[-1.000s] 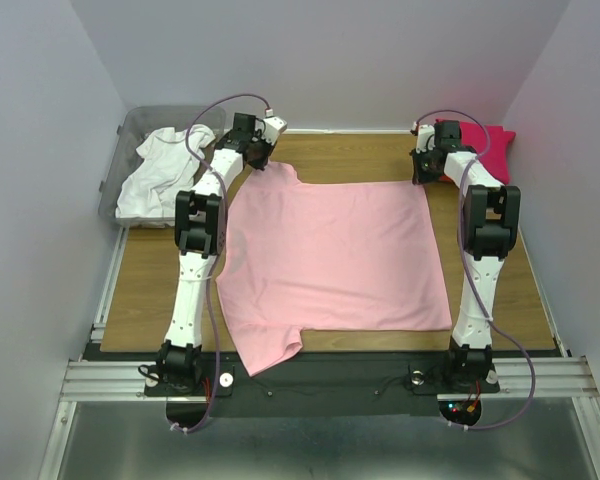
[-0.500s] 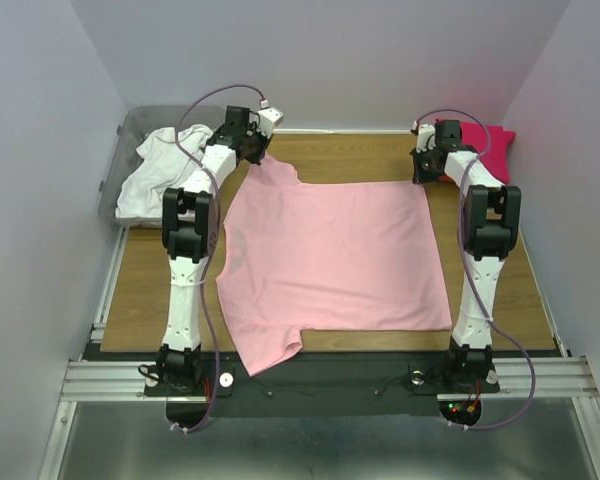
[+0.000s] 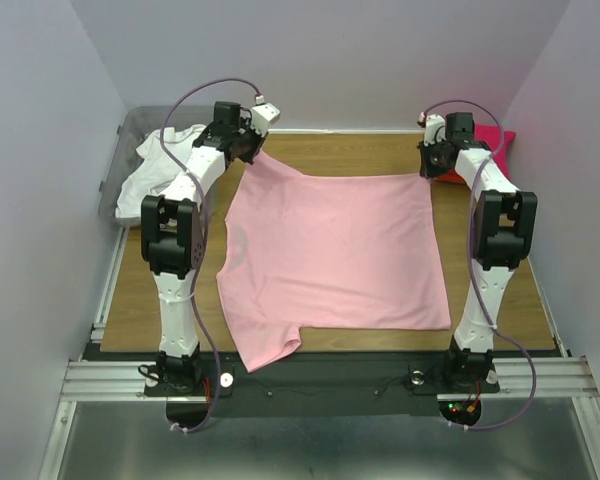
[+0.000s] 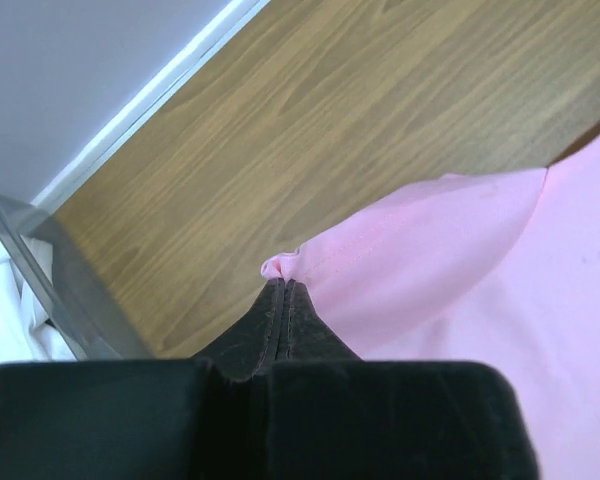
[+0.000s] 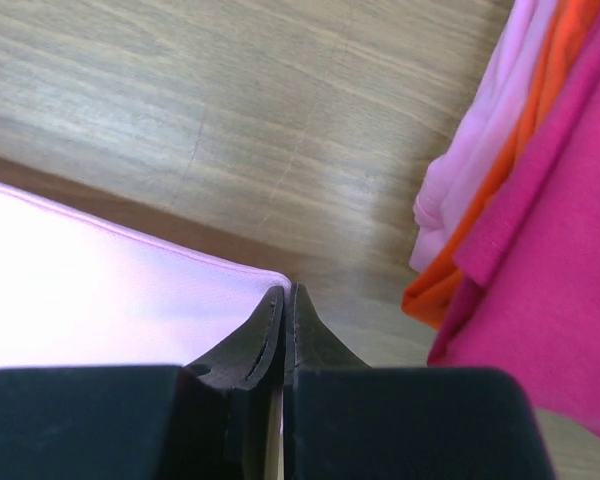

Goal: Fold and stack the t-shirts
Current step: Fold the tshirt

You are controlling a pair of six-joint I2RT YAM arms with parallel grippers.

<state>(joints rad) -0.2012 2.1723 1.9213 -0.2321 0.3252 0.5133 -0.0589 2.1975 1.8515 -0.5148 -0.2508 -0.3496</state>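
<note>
Two tools: both pinched fully closed, with no gap between the fingers in either wrist view.
Left tool (image 3: 248,148): clamped on the far-left corner of the light pink t-shirt (image 3: 330,250); a small pucker of cloth pokes out past its tips.
Right tool (image 3: 436,165): clamped on the far-right corner of the same tee, so the far hem runs taut between the two grips.
Pink tee's place: spread open across the middle of the worktop (image 3: 140,290), one sleeve lying at the near edge (its far edge looks slightly lifted).
Done so far: a folded stack (image 3: 492,140) sits at the far-right corner, with the magenta tee (image 5: 550,250) uppermost, then the orange tee (image 5: 490,200) and the salmon tee (image 5: 470,140).
Left to do: the pink one shows no fold yet, and the white t-shirt (image 3: 160,170) lies crumpled in the clear grey bin (image 3: 120,150) at the far left.
Progress: probably past halfway, with three of five stacked and this grip likely opening the fourth's first fold.
</note>
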